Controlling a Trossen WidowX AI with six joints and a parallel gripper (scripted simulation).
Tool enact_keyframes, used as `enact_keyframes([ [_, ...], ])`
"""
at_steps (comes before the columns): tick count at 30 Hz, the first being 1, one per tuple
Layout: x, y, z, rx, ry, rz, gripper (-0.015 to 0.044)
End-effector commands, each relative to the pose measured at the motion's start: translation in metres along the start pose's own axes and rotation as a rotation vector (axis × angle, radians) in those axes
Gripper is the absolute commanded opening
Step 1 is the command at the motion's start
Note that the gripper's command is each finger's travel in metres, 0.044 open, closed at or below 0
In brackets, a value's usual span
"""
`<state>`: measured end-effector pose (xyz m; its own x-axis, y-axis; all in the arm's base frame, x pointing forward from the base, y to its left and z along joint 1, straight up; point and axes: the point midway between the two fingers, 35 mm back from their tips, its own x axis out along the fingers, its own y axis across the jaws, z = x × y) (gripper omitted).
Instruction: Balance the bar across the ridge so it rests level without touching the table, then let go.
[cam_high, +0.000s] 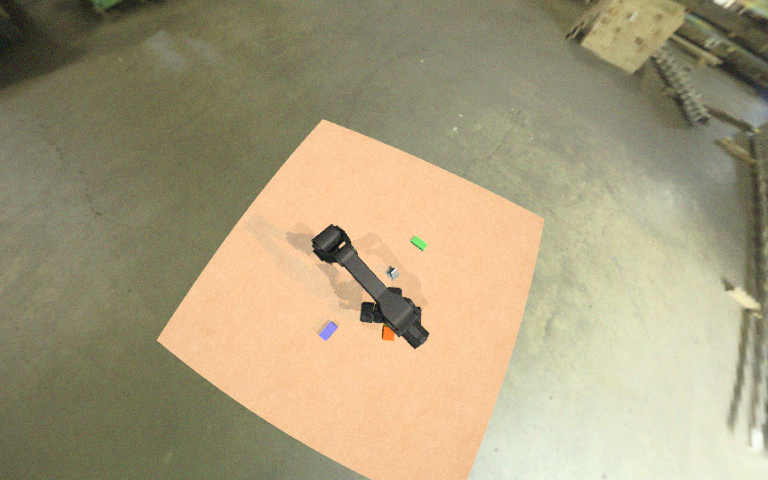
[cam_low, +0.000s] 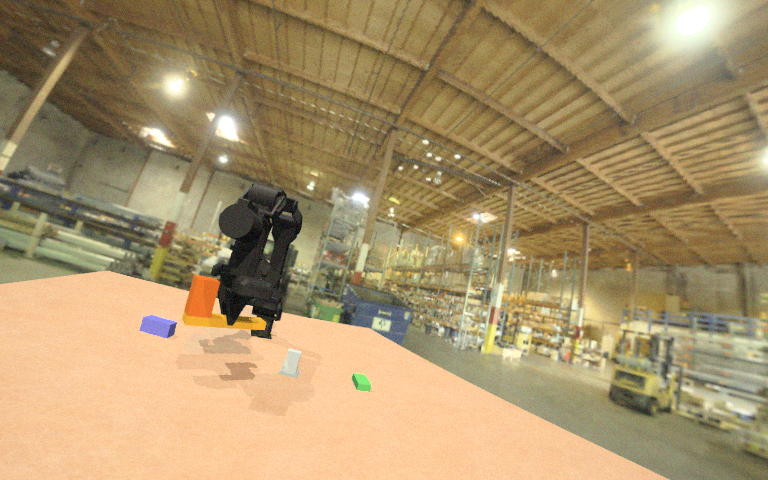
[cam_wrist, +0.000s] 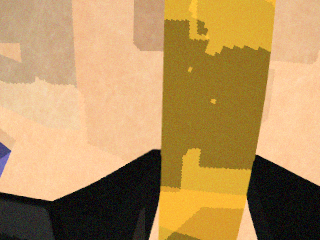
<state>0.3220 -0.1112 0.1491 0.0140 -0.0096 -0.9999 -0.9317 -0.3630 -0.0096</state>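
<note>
1. the fingers (cam_low: 232, 307) are clamped on the yellow bar (cam_low: 240, 323) (cam_wrist: 215, 115), one to each side of it. the grasp looks done.
2. the bar appears raised off the table (cam_high: 283, 198) (cam_low: 113, 396) (cam_wrist: 110, 75), with shadows below it in the exterior view. it looks roughly level there; the top view hides it under the arm.
3. an orange block (cam_high: 387, 332) (cam_low: 202, 296) stands upright on one end of the bar, so the balance point probably sits toward that end.
4. the small grey piece (cam_high: 391, 273) (cam_low: 291, 362), which i take for the ridge, stands on the table apart from the bar, with nothing laid across it.
5. left to do, as i judge it: bring the bar over the ridge, set it down at the balance point, check both ends stay up, then let go.
6. the purple block (cam_high: 327, 331) (cam_low: 158, 326) (cam_wrist: 3, 159) and green block (cam_high: 419, 243) (cam_low: 361, 382) lie apart from the ridge.
</note>
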Motion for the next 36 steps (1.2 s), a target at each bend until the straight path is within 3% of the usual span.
enact_keyframes([
  [1,-0.006,-0.006,0.018,-0.070,0.004,-0.013,0.0000],
  [36,-0.009,-0.013,0.154,-0.653,-0.003,-0.016,0.0000],
])
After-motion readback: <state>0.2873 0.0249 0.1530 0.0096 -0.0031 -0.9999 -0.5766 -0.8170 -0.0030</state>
